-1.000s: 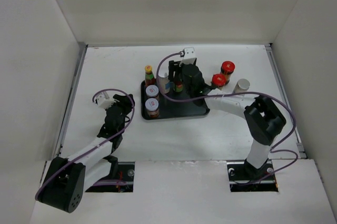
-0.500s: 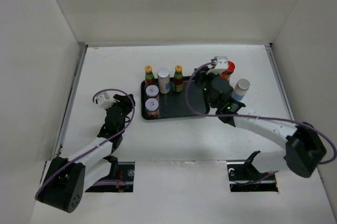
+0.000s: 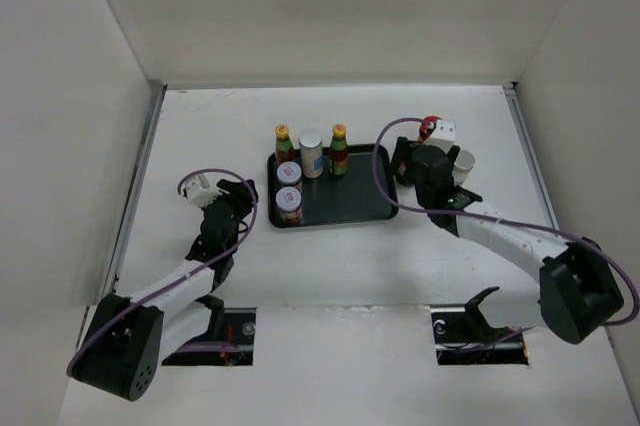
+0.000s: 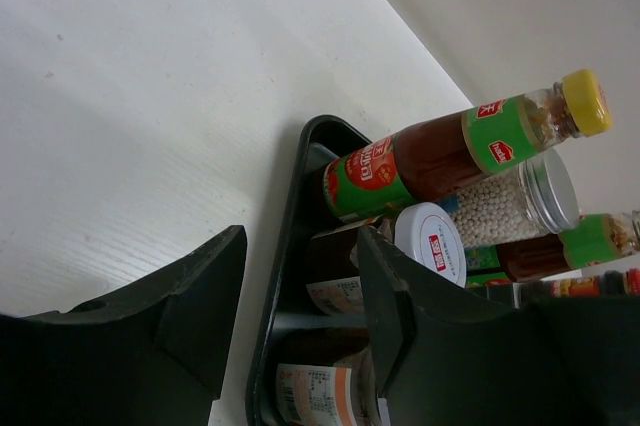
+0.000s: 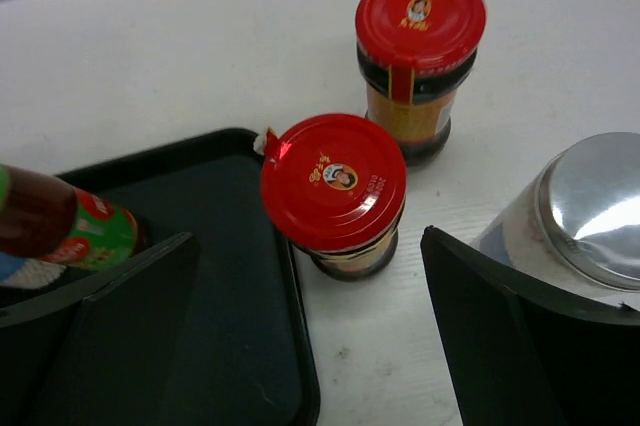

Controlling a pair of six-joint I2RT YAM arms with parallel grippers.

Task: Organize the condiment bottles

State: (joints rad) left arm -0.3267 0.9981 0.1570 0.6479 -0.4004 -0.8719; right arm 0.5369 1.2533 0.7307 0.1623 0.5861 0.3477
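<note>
Red-capped jar [image 5: 333, 181], on table [image 5: 200, 66] at 3 o'clock of tray [image 5: 230, 276]: rigid glass, probably weighty, smooth-sided; best taken around body below cap; right tool [image 5: 315, 331] spread wide, empty.

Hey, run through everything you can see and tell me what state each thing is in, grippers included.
Yellow-capped bottles: capped, upright on tray.
Grey-capped cylinder: capped, upright on tray.
White-lidded jars: lidded, upright on tray.
Red-capped jars: capped, upright on table, off tray.
Silver-lidded jar: upright on table.
Left gripper: open, empty.
Right gripper: open, empty, over a red-capped jar.
</note>
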